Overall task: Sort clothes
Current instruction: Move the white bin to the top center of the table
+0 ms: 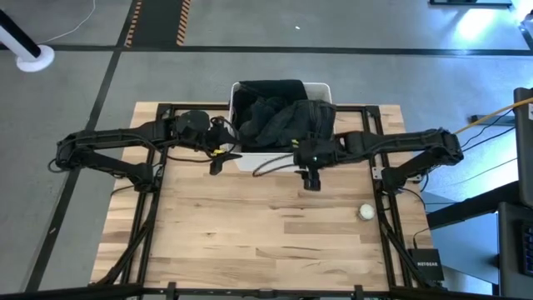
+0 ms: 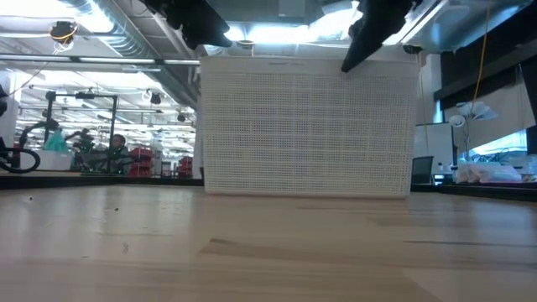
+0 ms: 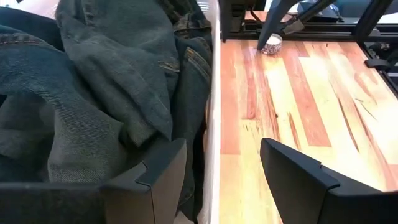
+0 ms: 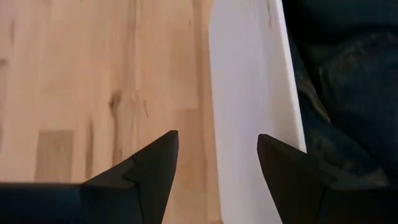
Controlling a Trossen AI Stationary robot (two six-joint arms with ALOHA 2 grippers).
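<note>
The main risk lay in the bin (image 1: 321, 90) wall: both grippers hung right at its near rim, and the left gripper (image 3: 221, 177) had its jaws apart astride that wall, one finger over the clothes (image 1: 279, 112) and one over the tabletop (image 1: 266, 225). A descent from there would likely have closed on plastic rather than cloth, or tipped and dragged the bin. The right gripper (image 4: 217, 165) stood much the same way, jaws apart and empty, with the white wall running up between its fingers and dark denim beyond it; a pinch there could have caught the rim along with the fabric. The pile itself looked heavy and tangled, so pulling one garment might have hauled others out with it, spilling them over the edge, or shoved the bin backward. A small white cylinder sat loose on the tabletop near the right side and could have rolled if a trailing sleeve or leg swept it. The clothes filled the bin at the far middle of the tabletop, heaped above its rim: crumpled dark denim with visible seams and a pocket, plus darker, near-black fabric toward the far side.
</note>
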